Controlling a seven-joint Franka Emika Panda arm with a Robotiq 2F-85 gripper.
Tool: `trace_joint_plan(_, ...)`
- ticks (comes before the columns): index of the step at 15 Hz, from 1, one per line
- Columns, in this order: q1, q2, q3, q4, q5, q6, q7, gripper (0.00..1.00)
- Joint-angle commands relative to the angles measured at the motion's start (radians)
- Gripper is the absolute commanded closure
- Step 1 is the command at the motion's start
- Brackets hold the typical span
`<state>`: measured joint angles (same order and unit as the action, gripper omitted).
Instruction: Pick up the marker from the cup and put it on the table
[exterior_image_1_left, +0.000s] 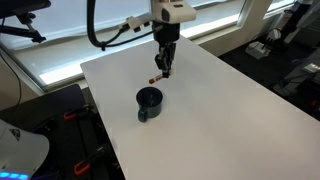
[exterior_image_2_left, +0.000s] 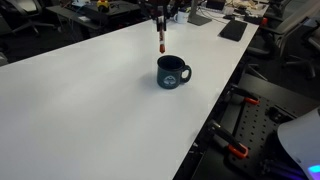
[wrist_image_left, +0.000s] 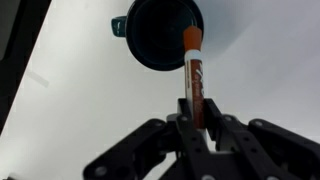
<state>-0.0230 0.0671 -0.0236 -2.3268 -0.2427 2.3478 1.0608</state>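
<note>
Wrist view: the cup (wrist_image_left: 163, 35) is cut off at the top edge. The gripper (wrist_image_left: 193, 118) clamps the marker (wrist_image_left: 194, 70) at a tilt, its gripped end hidden, outside the cup and over the table (wrist_image_left: 265, 70).

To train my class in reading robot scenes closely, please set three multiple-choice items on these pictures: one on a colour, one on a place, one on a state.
1. What colour is the small round mug with the side handle?
A) white
B) dark
C) yellow

2. Where is the slim dark-red marker?
A) deep inside the mug
B) lying flat on the floor
C) in the black pincer, outside the mug

3. What state is the pincer in?
A) shut on the marker
B) wide open and empty
C) out of sight in every view

Answers:
1 B: it stands out dark against the plain white tabletop.
2 C: in both exterior views the marker hangs from the pincer, off to one side of the mug.
3 A: the wrist view shows the fingers closed against the marker's sides.
</note>
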Motion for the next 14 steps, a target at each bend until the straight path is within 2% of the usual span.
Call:
trace_joint_plan(1,0.002,0.058,-0.007,0.147,0.117,-0.103,-0.029,0.95)
trace_joint_plan(4,0.005,0.121,-0.01,0.225,0.178,-0.104,-0.005,0.95)
trace_joint_plan(8,0.01,0.226,-0.031,0.305,0.203,-0.098,0.031,0.95)
trace_joint_plan(14,-0.001,0.369,-0.074,0.366,0.261,-0.107,0.021,0.95)
